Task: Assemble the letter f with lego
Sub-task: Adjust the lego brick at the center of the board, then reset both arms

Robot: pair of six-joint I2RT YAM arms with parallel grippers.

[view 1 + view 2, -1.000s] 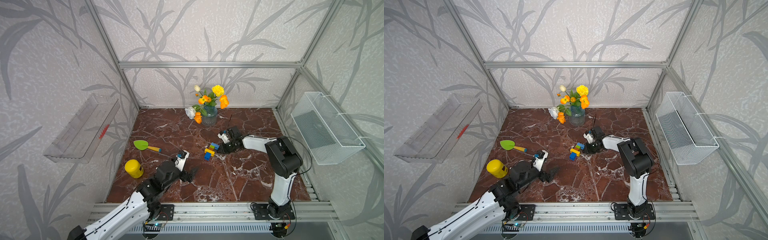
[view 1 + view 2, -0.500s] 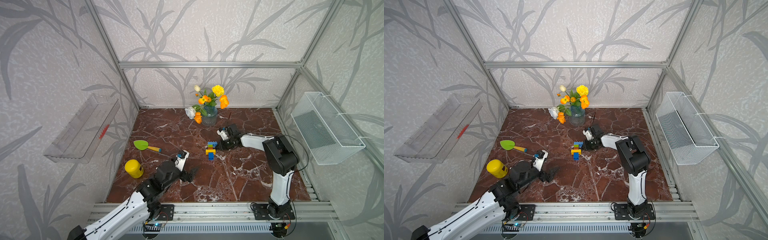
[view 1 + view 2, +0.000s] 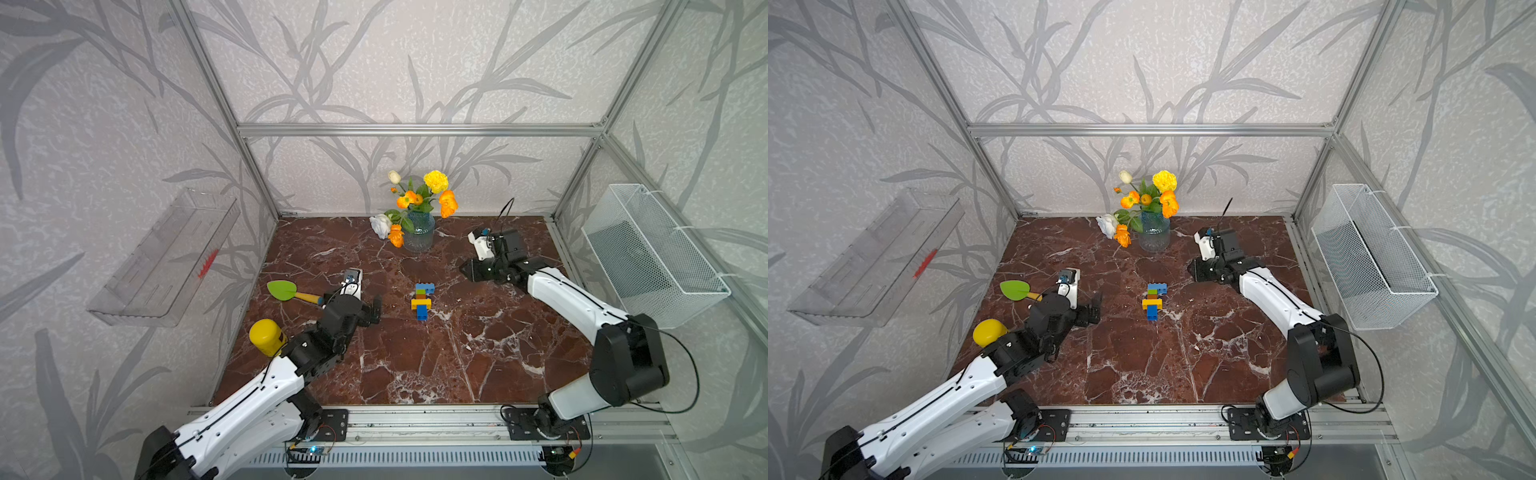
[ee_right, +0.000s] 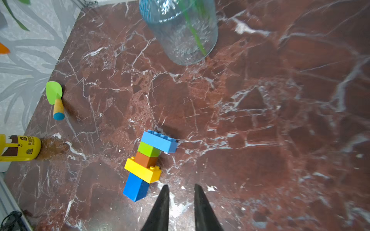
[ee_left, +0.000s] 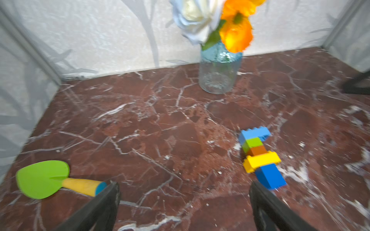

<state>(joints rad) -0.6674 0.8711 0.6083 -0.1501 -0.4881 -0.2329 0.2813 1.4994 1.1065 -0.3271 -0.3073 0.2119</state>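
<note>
Clock set from both top views: 12 at the back wall, 6 at the base rail.

Found the letter f (image 3: 423, 301) lying flat on the marble table (image 3: 415, 374), roughly dead centre, not touched by either arm. Reading it from 12 down to 6: light-blue top bar (image 4: 160, 141), lime green brick (image 4: 149, 149), orange brick (image 4: 147, 159), yellow bar (image 4: 143, 170), dark blue foot (image 4: 136, 187). All five joined in one straight stack. Top bar overhanging toward 3. Yellow bar set crosswise, sticking out a little toward both 3 and 9.

Checked left gripper (image 5: 184, 187): sitting at 9 o'clock of the f, near it but apart, pointing toward 3. Jaws spread wide, gripping nothing, with only bare marble in the gap in the left wrist view.

Checked right gripper (image 4: 181, 187): sitting at about 2 o'clock of the f, well apart from it, pointing toward 9. Jaws parted only narrowly, nothing between them, with a strip of marble showing through the gap in the right wrist view.

Rest of the scene, placed from the f:
- green toy shovel (image 3: 282, 289) at 9, beyond the left gripper, blade toward 9, handle tip close to that arm's wrist.
- yellow jar (image 3: 268, 337) at 8, by the table's left edge.
- vase of flowers (image 3: 417, 237) at 12, close to the back wall.
- wire basket (image 3: 648, 257) hung on the side wall at 3.
- clear tray (image 3: 162, 257) hung on the opposite wall at 9.
</note>
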